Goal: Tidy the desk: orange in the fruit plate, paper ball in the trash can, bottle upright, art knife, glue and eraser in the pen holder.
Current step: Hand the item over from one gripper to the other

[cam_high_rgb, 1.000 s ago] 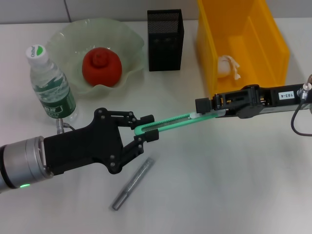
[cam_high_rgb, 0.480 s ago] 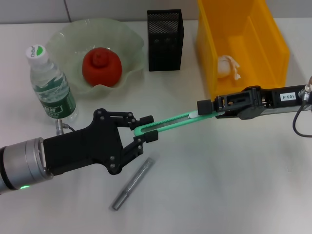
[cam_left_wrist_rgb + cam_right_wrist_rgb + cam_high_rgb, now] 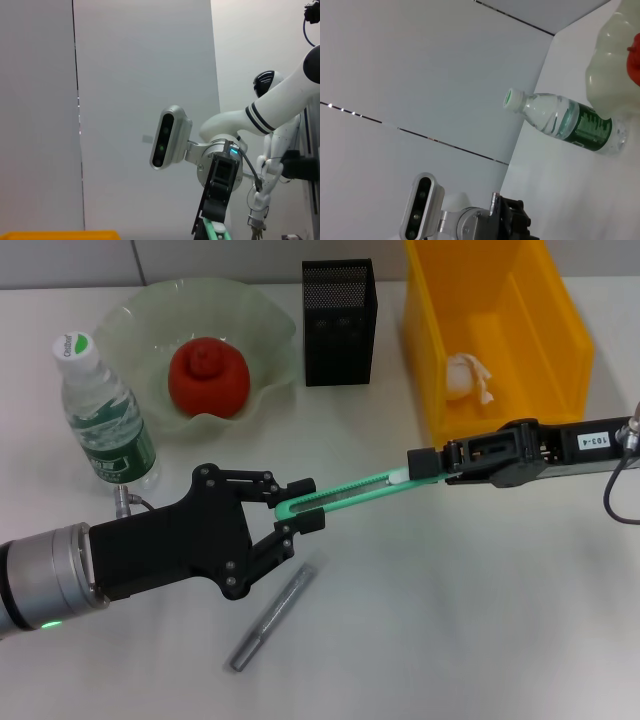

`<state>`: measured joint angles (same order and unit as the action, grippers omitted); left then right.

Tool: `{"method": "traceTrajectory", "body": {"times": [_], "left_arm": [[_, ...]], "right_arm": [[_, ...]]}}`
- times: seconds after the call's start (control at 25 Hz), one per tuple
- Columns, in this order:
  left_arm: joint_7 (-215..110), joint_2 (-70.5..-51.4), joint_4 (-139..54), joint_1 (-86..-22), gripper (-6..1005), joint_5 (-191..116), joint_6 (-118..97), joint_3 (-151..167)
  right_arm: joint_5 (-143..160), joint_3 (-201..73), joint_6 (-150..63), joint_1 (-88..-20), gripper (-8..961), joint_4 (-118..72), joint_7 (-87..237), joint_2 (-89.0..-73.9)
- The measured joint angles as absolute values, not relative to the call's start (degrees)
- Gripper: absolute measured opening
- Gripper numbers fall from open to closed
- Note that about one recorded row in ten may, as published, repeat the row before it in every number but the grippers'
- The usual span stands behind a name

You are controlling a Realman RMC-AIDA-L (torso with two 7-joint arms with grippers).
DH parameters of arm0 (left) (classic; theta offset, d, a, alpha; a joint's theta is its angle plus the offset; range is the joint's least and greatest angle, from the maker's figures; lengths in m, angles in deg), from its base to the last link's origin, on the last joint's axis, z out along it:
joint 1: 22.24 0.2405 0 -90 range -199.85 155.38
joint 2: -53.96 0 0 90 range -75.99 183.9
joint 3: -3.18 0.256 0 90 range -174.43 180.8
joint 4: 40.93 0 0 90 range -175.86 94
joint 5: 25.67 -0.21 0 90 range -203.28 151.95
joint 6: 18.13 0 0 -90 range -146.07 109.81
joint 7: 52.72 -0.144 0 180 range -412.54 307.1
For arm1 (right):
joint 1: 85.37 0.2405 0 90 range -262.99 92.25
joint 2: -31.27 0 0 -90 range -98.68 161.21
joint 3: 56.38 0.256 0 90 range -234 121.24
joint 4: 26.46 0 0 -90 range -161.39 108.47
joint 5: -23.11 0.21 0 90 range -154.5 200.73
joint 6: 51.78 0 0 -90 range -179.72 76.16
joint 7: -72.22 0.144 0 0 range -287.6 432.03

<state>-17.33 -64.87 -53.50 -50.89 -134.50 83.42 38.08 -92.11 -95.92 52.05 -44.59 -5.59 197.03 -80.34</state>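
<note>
The left gripper (image 3: 297, 506) is closed on one end of the green knife (image 3: 345, 494), its fingers pinching the loop of the handle above the table (image 3: 450, 600). The right gripper (image 3: 425, 462) is at the knife's other end, where a white tip shows; I cannot tell whether its fingers are clamped on that end or slightly parted. The knife runs between the two grippers, tilted, clear of the table top as far as the head view shows.

The plate (image 3: 255, 325), a pale wavy glass bowl, holds the orange (image 3: 208, 376), which looks red here. The yellow bin (image 3: 560, 330) at the right holds the paper ball (image 3: 466, 376), lying against its floor near the left wall. The black mesh pen holder (image 3: 339, 322) stands between plate and bin; nothing shows above its rim, and its inside is too dark to read.

The bottle (image 3: 105, 420) stands upright just left of the plate, cap on. A grey stick (image 3: 272, 617), possibly the glue, lies flat on the table near the left gripper.
</note>
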Motion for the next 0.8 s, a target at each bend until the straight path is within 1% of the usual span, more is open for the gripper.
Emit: {"method": "traceTrajectory", "body": {"times": [0.2,0.8], "left_arm": [[-17.3,-64.87,-53.5,-50.9,215,-134.5,83.4,38.1],[-17.3,-64.87,-53.0,-51.1,216,-134.4,83.4,37.8]], "right_arm": [[-92.1,-95.9,52.2,-44.6,202,-5.5,196.7,-80.38],[-92.1,-95.9,52.3,-44.6,202,-5.3,196.2,-80.44]]}}
